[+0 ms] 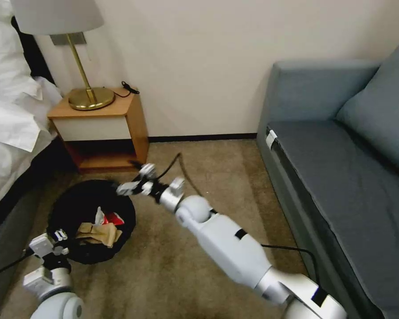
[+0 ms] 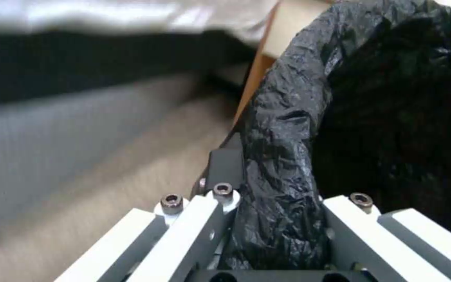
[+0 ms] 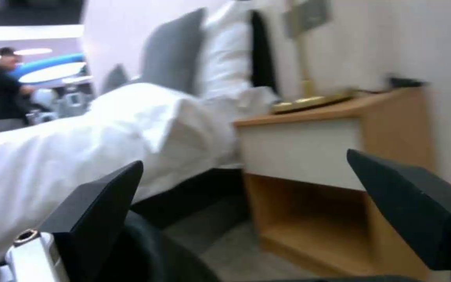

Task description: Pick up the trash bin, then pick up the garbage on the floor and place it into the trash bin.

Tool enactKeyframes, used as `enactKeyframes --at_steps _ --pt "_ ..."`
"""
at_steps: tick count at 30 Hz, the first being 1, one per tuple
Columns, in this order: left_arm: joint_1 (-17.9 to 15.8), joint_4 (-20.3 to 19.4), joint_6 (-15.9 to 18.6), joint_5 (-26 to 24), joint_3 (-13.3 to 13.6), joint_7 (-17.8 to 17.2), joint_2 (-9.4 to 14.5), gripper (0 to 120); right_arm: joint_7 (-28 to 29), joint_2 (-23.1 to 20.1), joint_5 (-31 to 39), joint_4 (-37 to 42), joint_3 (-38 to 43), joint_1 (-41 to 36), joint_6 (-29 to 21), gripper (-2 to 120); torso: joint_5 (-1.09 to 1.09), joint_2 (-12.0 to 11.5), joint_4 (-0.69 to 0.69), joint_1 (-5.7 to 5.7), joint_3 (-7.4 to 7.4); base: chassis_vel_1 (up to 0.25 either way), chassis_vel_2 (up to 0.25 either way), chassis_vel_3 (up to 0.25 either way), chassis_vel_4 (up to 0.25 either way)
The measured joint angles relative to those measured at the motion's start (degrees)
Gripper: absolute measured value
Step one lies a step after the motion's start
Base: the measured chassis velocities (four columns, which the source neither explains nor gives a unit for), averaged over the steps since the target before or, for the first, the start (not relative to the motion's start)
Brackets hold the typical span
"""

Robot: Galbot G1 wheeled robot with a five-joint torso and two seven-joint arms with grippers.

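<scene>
- trash bin (image 1: 75, 208): round, low, black bag liner; tan paper bag (image 1: 97, 234) and red-and-white packet (image 1: 113, 218) inside
- sits on brown carpet (image 1: 199, 266) beside bed (image 1: 9, 133), in front of nightstand (image 1: 102, 128)
- left hand (image 1: 57, 241) clamped on the liner rim
- right hand (image 1: 135, 177) wide, empty, over the bin's far edge

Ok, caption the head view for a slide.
Left gripper clamps the trash bin rim; open right gripper hovers above its far edge.

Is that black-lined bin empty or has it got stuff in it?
Not empty: the trash bin holds a tan paper bag and a red-and-white packet.
</scene>
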Motion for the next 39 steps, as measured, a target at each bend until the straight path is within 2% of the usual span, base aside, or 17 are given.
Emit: enactKeyframes --at_steps 1,5,9,15,17,19,22,24,26,30,31,32,34,35,37,38,39 --pt "0.0 0.0 0.0 0.0 0.0 0.0 0.0 5 0.0 0.0 0.0 0.0 0.0 0.0 0.0 100 0.0 0.0 0.0 0.0 0.0 0.0 0.0 0.0 0.0" --pt "-3.0 0.6 5.2 -12.7 -0.7 -6.6 -0.2 5 0.2 -3.2 -1.0 0.0 3.4 -1.4 -0.5 100 0.0 0.0 0.01 0.0 0.0 0.0 0.0 0.0 0.0" --pt "-4.0 2.0 7.9 -16.4 -1.0 -9.5 -0.3 5 0.1 -4.3 -2.1 0.2 4.8 -2.9 -0.5 100 0.01 0.0 -0.01 0.0 0.0 0.0 0.0 0.0 0.0" --pt "-4.7 3.8 9.8 -18.4 -1.0 -11.8 0.2 8 0.1 -4.9 -2.4 1.1 5.1 -4.1 -0.9 100 0.0 0.0 0.02 0.0 0.0 0.0 0.0 0.0 0.0" --pt "-5.2 4.3 10.2 -18.6 -0.9 -12.0 0.5 14 0.1 -5.1 -2.6 1.3 4.7 -4.4 -1.0 100 0.0 0.0 0.01 0.0 0.0 0.0 0.0 0.0 0.0" --pt "-5.6 4.5 10.7 -18.8 -0.9 -12.2 0.9 25 0.2 -5.1 -2.9 1.5 4.1 -4.8 -1.1 100 0.0 0.0 0.01 0.0 0.0 0.0 0.0 0.0 0.0" --pt "-5.6 4.4 11.0 -19.0 -0.9 -12.2 1.0 30 0.2 -5.1 -3.1 1.7 3.9 -5.1 -1.2 100 0.0 0.0 0.02 0.0 0.0 0.0 0.0 0.0 0.0" --pt "-5.6 4.1 11.7 -19.1 -0.9 -12.2 1.0 42 0.4 -5.0 -3.2 2.2 3.6 -5.7 -1.4 100 0.0 0.0 0.02 0.0 0.0 0.0 0.0 0.0 0.0" --pt "-5.6 4.0 11.8 -18.9 -0.9 -12.2 1.0 47 0.6 -5.0 -3.3 2.4 3.4 -6.0 -1.5 100 0.0 0.0 0.01 0.0 0.0 0.0 0.0 0.0 0.0" --pt "-5.4 3.9 11.5 -17.2 -0.8 -12.2 1.0 57 0.9 -5.0 -3.6 2.9 3.2 -6.7 -1.6 100 -0.01 0.0 0.02 0.0 0.0 0.0 0.0 0.0 0.0" --pt "-5.2 3.7 10.7 -15.4 -0.8 -12.2 1.0 66 1.4 -5.0 -3.7 3.3 3.2 -7.3 -1.6 100 -0.01 0.0 0.02 0.0 0.0 0.0 0.0 0.0 0.0" --pt "-5.1 3.6 10.3 -14.1 -0.8 -12.2 1.0 67 1.8 -5.0 -3.7 3.5 3.2 -7.7 -1.6 100 -0.01 0.0 0.02 0.0 0.0 0.0 0.0 0.0 0.0" --pt "-4.6 3.2 8.3 -6.3 -0.7 -12.2 1.2 79 4.1 -5.2 -3.4 4.6 3.6 -9.2 -1.5 100 -0.01 0.0 0.01 0.0 0.0 0.0 0.0 0.0 0.0" --pt "-4.6 3.2 8.3 -6.3 -0.7 -12.2 1.2 79 4.1 -5.2 -3.4 4.6 3.6 -9.2 -1.5 100 -0.01 0.0 0.01 0.0 0.0 0.0 0.0 0.0 0.0" --pt "-4.2 3.3 5.7 1.0 -0.7 -11.8 1.5 87 5.7 -5.3 -3.1 5.3 4.2 -10.0 -1.5 100 -0.01 0.0 0.01 0.0 0.0 0.0 0.0 0.0 0.0" --pt "-4.0 3.7 3.3 4.4 -0.6 -11.5 1.6 90 6.4 -5.4 -3.0 5.8 4.5 -10.3 -1.4 100 -0.01 0.0 0.02 0.0 0.0 0.0 0.0 0.0 0.0" --pt "-4.0 4.6 -1.3 9.8 -0.6 -11.2 1.6 96 7.7 -5.4 -3.0 6.4 5.1 -10.8 -1.4 100 -0.01 0.0 0.02 0.0 0.0 0.0 0.0 0.0 0.0"
